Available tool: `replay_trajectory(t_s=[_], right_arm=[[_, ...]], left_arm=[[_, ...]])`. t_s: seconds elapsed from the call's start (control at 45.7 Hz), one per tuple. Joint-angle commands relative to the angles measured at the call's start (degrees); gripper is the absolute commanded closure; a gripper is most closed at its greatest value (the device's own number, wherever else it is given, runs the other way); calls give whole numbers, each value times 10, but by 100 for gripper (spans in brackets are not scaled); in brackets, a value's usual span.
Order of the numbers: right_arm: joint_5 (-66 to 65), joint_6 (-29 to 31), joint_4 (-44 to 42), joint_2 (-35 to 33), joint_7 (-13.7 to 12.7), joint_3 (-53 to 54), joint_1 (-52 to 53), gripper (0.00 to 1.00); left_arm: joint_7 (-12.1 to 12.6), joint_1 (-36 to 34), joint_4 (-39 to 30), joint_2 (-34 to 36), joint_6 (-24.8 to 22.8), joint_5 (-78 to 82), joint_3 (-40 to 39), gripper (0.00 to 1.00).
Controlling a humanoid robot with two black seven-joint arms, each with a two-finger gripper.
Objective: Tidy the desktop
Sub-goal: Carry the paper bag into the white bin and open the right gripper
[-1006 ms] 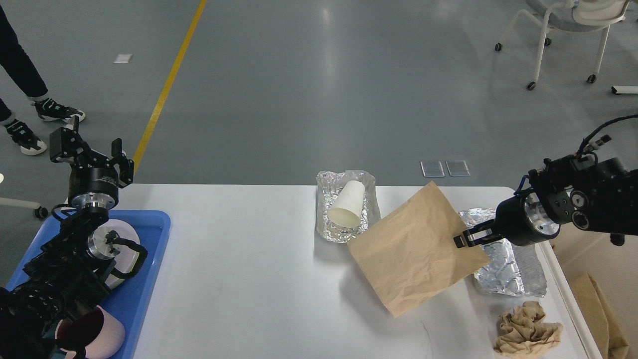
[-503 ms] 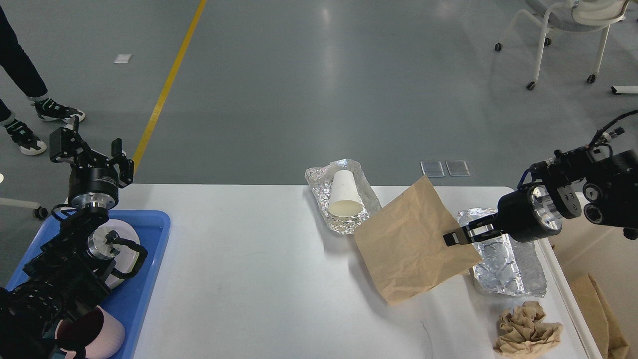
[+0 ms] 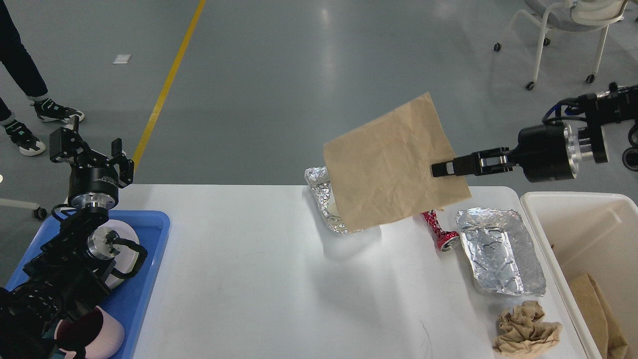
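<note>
The white desktop (image 3: 249, 279) fills the lower view. My right gripper (image 3: 438, 169) is shut on the right edge of a flat brown paper bag (image 3: 389, 164) and holds it in the air above the table's far side. The bag hides most of a foil tray (image 3: 321, 199) behind it. A crushed red can (image 3: 438, 230) lies beside a second foil tray (image 3: 498, 252). A crumpled brown paper ball (image 3: 526, 329) lies at the front right. My left gripper (image 3: 92, 154) is open and empty, raised above the far left corner of the desktop.
A blue tray (image 3: 149, 269) at the left holds a white dish (image 3: 127, 249) and a pink cup (image 3: 99, 336). A cream-white bin (image 3: 573, 234) stands off the table's right edge with brown paper (image 3: 598, 309) inside. A person's legs (image 3: 20, 89) stand far left; a chair (image 3: 568, 35) far right.
My right gripper has lifted the brown paper bag up off the table and moved slightly left. This uncovered the red can and the bin. The left arm has not moved.
</note>
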Motion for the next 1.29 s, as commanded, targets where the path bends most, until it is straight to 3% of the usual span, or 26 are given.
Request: replay_trajectory(t_s=[0.0, 0.328, 0.656, 0.787, 0.962, 1.05, 1.269], right_arm=[[103, 0, -37, -2, -5, 25, -1, 100], [252, -2, -158, 4, -28, 15, -22, 100], [437, -4, -397, 26, -208, 15, -236, 100], [478, -11, -428, 23, -280, 15, -298, 100], [529, -60, -428, 1, -338, 15, -363, 100], [547, -85, -428, -7, -350, 17, -402, 100], [550, -89, -428, -27, -351, 17, -470, 100]], left_arm=[[0, 0, 0, 0, 0, 0, 0, 3], [0, 0, 0, 0, 0, 0, 0, 3], [0, 0, 0, 0, 0, 0, 0, 3], [0, 0, 0, 0, 0, 0, 0, 3], [0, 0, 0, 0, 0, 0, 0, 3], [0, 0, 0, 0, 0, 0, 0, 3], [0, 0, 0, 0, 0, 0, 0, 3]])
